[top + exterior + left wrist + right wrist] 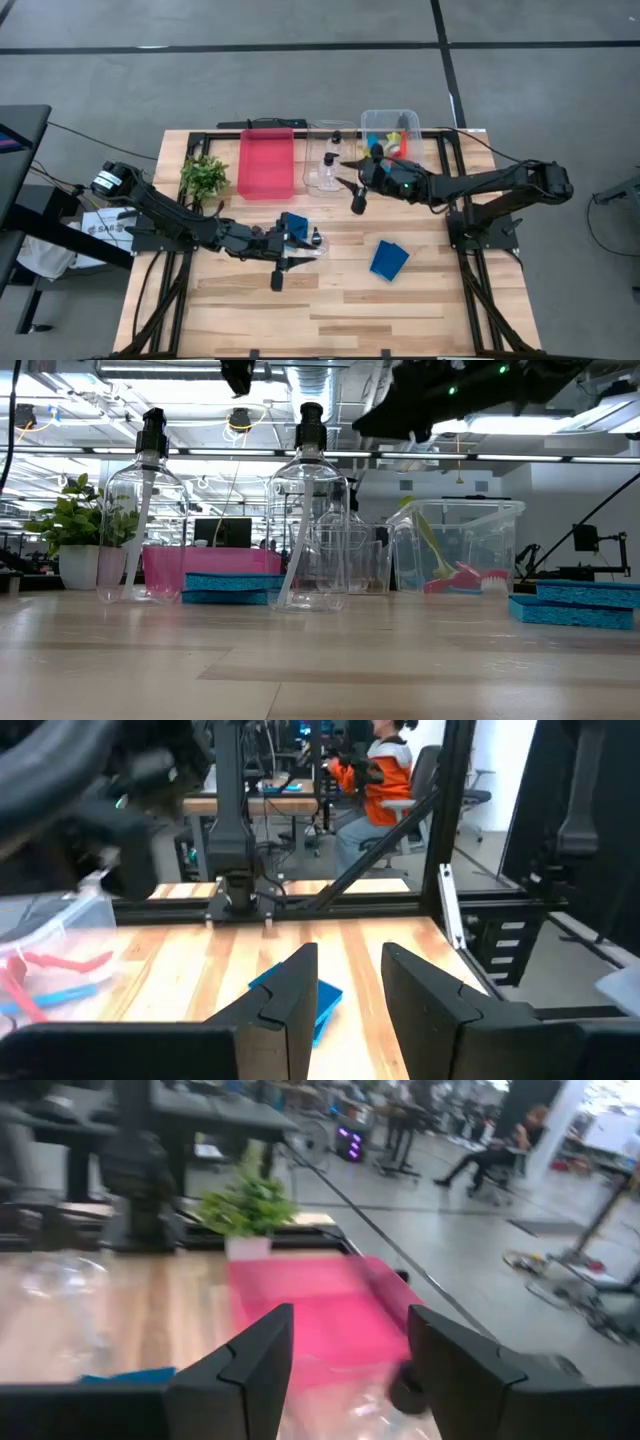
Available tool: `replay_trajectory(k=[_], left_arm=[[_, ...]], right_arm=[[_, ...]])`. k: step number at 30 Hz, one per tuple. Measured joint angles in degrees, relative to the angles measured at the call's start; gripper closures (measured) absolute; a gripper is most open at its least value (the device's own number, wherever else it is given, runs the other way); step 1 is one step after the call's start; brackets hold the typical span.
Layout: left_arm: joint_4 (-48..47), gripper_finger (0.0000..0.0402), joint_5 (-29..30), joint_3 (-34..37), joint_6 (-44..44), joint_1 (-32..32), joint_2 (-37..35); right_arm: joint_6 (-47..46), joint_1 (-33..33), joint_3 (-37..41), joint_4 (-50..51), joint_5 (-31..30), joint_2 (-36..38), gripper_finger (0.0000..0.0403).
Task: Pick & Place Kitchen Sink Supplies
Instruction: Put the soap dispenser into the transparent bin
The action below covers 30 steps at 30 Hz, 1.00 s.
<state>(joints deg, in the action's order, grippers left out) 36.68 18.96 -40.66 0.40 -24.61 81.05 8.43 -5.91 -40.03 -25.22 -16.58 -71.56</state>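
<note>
My left gripper (296,250) (345,995) is open and raised above the middle of the table, over a stack of two blue sponges (293,224) (228,588) and a clear pump bottle (314,240) (310,510). It touches neither. A second clear bottle (140,510) stands left of them. Another stack of two lies flat to the right. My right gripper (352,186) (350,1350) is open and hovers high beside a clear bin (328,158) that holds two pump bottles (328,172). Red, blue and yellow-green brushes (393,140) (450,575) lie in a second clear bin (390,120).
A red tray (267,163) (320,1320) sits at the far side, left of the clear bins. The small green plant (204,177) (75,525) stands left of the tray. Bare wood (330,310) spans the near half of the table. People sit in the room beyond.
</note>
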Motion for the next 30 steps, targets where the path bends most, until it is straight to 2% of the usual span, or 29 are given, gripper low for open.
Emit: replay_trajectory(k=[8,12,21,25,30], left_arm=[[3.85,0.0286,-0.12,-0.55,-0.83,2.52,3.29],[3.72,0.0286,-2.93,-0.81,0.71,1.49,2.67],[3.32,0.0286,-2.47,-0.85,3.63,-0.21,1.70],[0.64,0.0286,0.04,-0.85,3.63,-0.84,-0.82],[-2.74,0.0286,6.90,-0.85,3.61,-3.01,-5.21]], right_arm=[[1.17,7.45,0.00,1.89,-1.82,3.10,0.0216],[1.17,11.03,0.00,3.21,-1.68,3.92,0.0217],[-0.89,18.71,0.04,2.79,-0.95,0.47,0.0191],[-2.78,20.57,0.02,-0.56,-0.43,-4.35,0.0172],[-5.47,20.93,0.02,-3.99,-0.37,-9.22,0.0151]])
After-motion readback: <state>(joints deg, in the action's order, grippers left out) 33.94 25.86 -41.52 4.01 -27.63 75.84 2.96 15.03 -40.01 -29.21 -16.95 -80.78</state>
